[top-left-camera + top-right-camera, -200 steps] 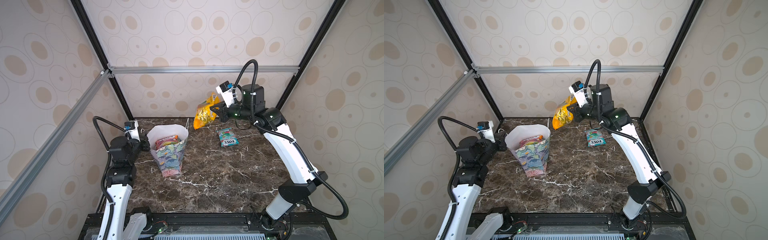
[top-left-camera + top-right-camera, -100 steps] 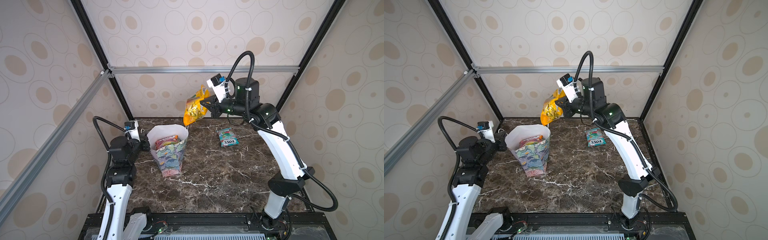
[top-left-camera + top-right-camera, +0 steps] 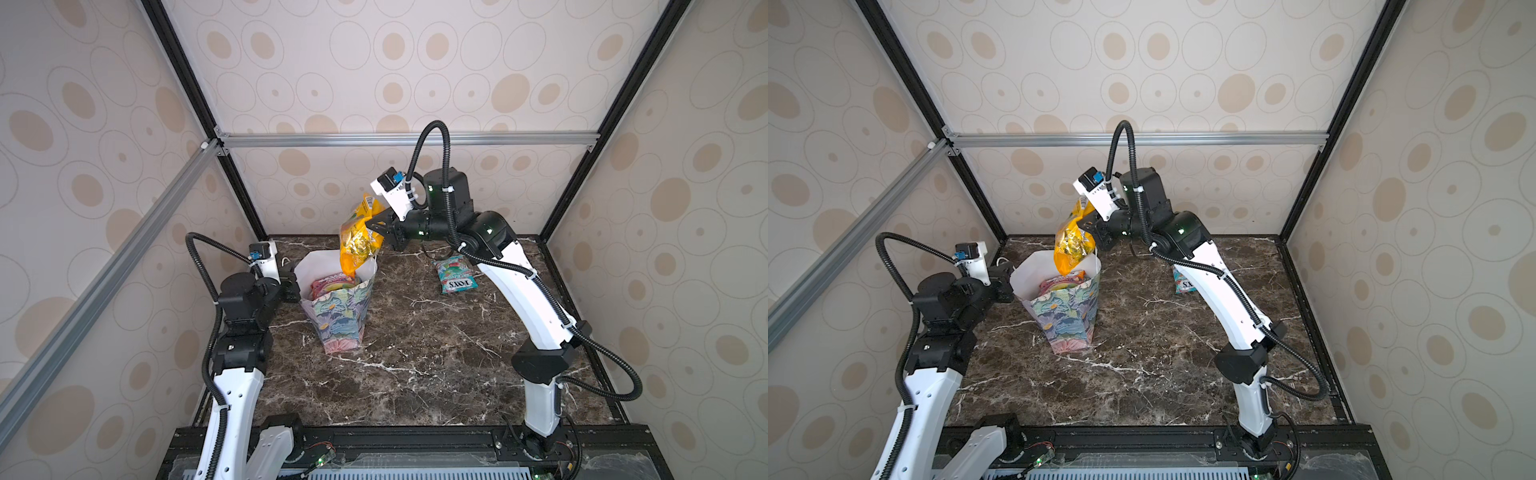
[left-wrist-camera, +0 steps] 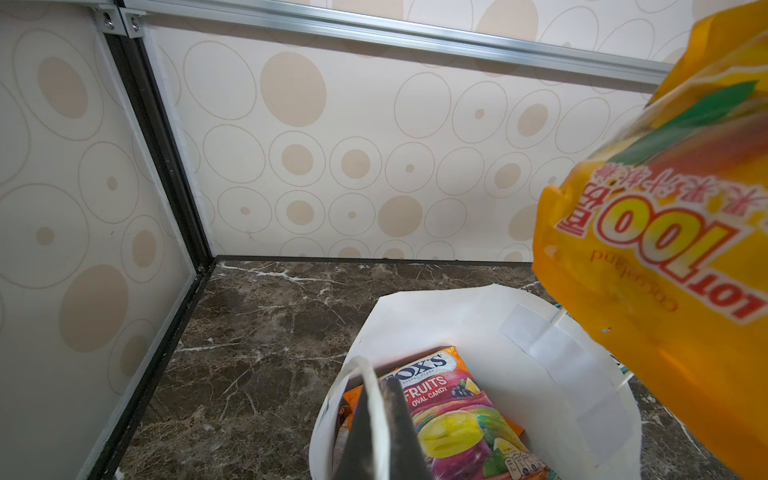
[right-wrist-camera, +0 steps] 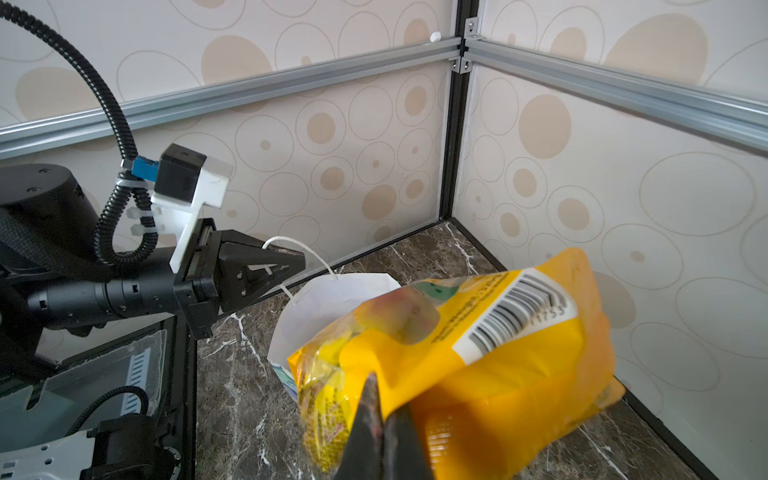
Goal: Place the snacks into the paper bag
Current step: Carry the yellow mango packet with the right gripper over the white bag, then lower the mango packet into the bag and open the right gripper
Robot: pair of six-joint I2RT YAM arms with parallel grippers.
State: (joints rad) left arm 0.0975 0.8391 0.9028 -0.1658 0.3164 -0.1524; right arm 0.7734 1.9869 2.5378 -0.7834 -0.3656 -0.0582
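The yellow packet [image 3: 359, 237], clamped in the right pincer [image 3: 376, 226], is being carried leftward from above the back of the table [image 3: 415, 353], where it was being held a second ago, and is being brought over the paper bag [image 3: 338, 320]; its lower end is now being hung at the open mouth, above the packets [image 3: 332, 284] inside.

Bright, even, soft light all round — only faint shadows on the marble tabletop [image 3: 415, 365]. Shiny glints off the yellow packet [image 3: 357, 245]; up close in wrist views a bit soft, maybe motion blur.
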